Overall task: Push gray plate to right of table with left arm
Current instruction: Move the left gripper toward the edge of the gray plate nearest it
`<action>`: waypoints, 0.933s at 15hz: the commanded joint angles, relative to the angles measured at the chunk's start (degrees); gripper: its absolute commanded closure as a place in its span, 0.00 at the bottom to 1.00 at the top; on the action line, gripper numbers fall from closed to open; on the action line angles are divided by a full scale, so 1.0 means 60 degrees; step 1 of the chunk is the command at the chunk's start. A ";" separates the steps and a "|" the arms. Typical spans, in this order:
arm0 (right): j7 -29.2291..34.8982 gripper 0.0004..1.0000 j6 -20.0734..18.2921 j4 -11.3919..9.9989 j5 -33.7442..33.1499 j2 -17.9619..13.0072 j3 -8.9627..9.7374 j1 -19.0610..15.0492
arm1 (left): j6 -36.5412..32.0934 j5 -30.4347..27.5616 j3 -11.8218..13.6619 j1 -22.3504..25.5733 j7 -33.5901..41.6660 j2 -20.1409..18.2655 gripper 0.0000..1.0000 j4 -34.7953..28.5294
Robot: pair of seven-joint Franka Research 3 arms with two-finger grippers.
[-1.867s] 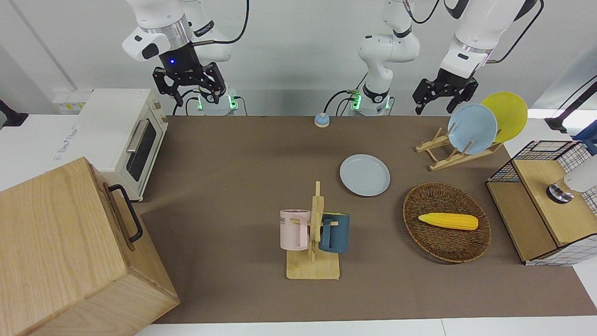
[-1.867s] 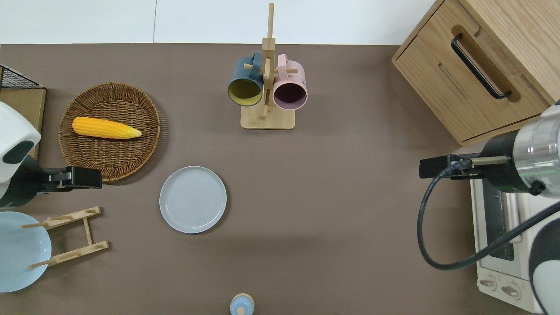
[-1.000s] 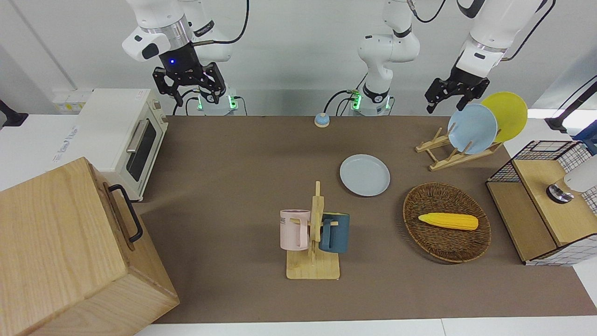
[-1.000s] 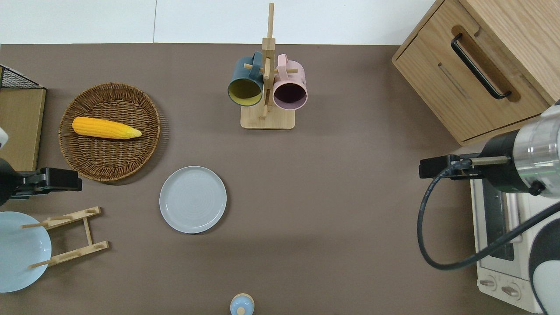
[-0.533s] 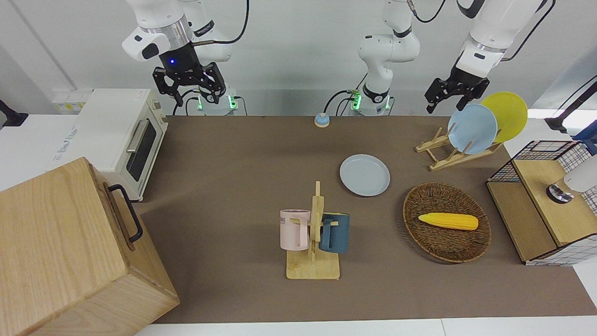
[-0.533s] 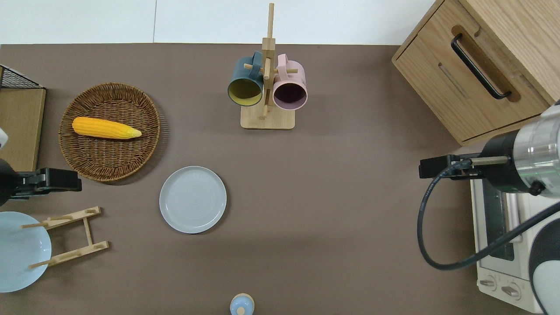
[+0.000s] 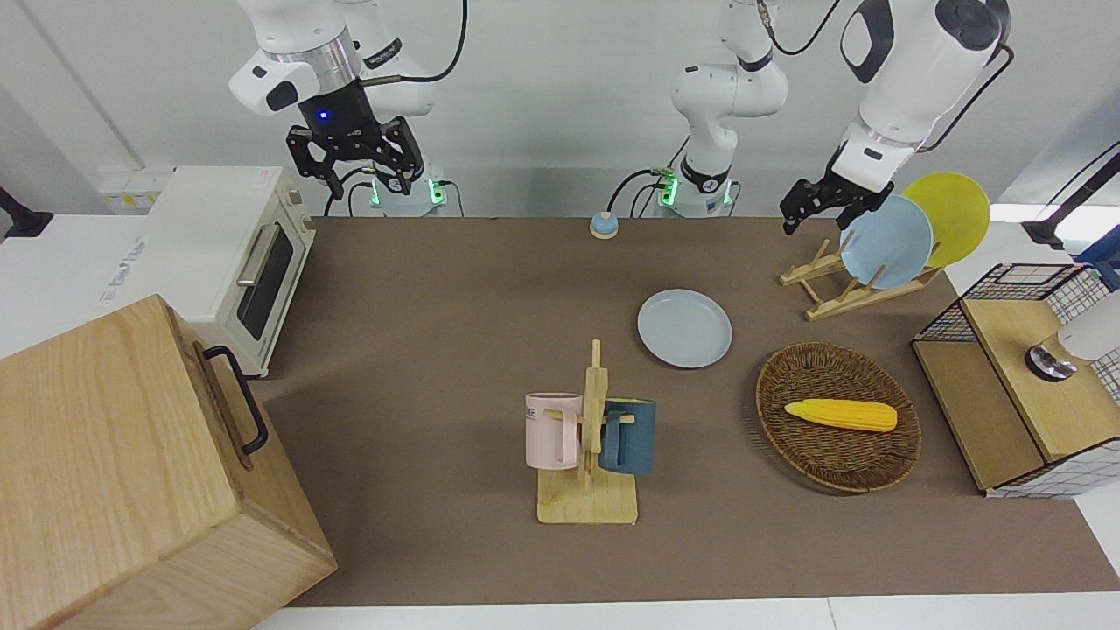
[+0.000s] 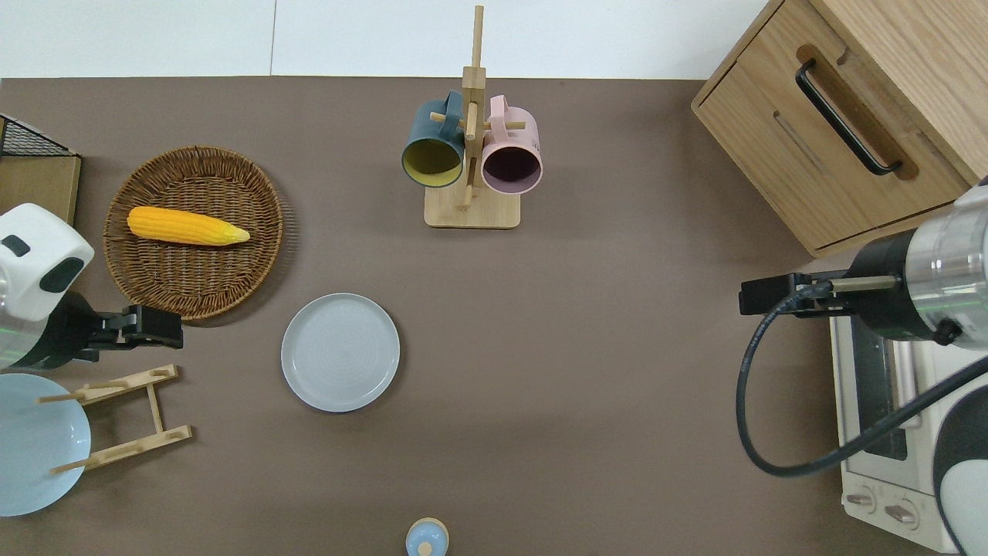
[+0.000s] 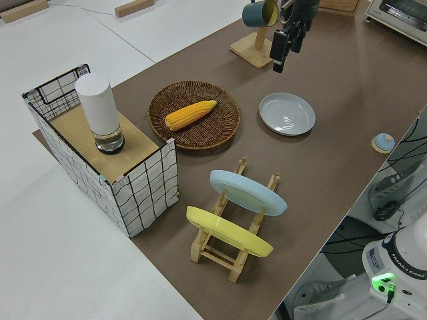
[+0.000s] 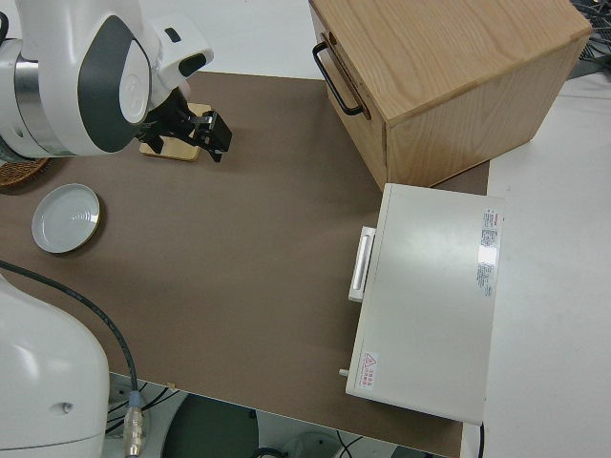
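Note:
The gray plate (image 8: 340, 352) lies flat on the brown table (image 8: 587, 401), between the mug rack and the robots. My left gripper (image 8: 174, 332) hangs open and empty in the air. It is over the table between the wicker basket and the plate rack, toward the left arm's end from the plate and well apart from it. In the left side view this gripper (image 9: 285, 50) shows two spread fingers pointing down, with the gray plate (image 9: 287, 113) untouched. My right gripper (image 7: 352, 171) is parked, open and empty.
A wicker basket (image 8: 274, 232) holds a corn cob (image 8: 185, 225). The wooden plate rack (image 7: 840, 302) carries a light blue plate (image 7: 885, 241) and a yellow plate (image 7: 958, 210). A mug rack (image 8: 471, 208), a wooden cabinet (image 8: 849, 116) and a toaster oven (image 7: 227, 254) also stand on the table.
The left gripper first swung out toward its own end of the table, then came back toward the gray plate and a little lower. The plate and the right arm have not moved.

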 commanded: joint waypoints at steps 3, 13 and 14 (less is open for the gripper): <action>0.0021 0.00 -0.0052 0.0137 0.0153 0.0060 0.0025 -0.0061 | 0.1383 -0.0050 0.0050 -0.0047 0.0007 0.0174 0.01 -0.1131; 0.0021 0.00 -0.0052 0.0137 0.0153 0.0060 0.0025 -0.0061 | 0.2557 -0.0430 -0.0096 -0.0150 0.0080 0.0233 0.01 -0.2320; 0.0021 0.00 -0.0052 0.0137 0.0153 0.0060 0.0039 -0.0061 | 0.2674 -0.0517 -0.0097 -0.0150 0.0080 0.0233 0.01 -0.2451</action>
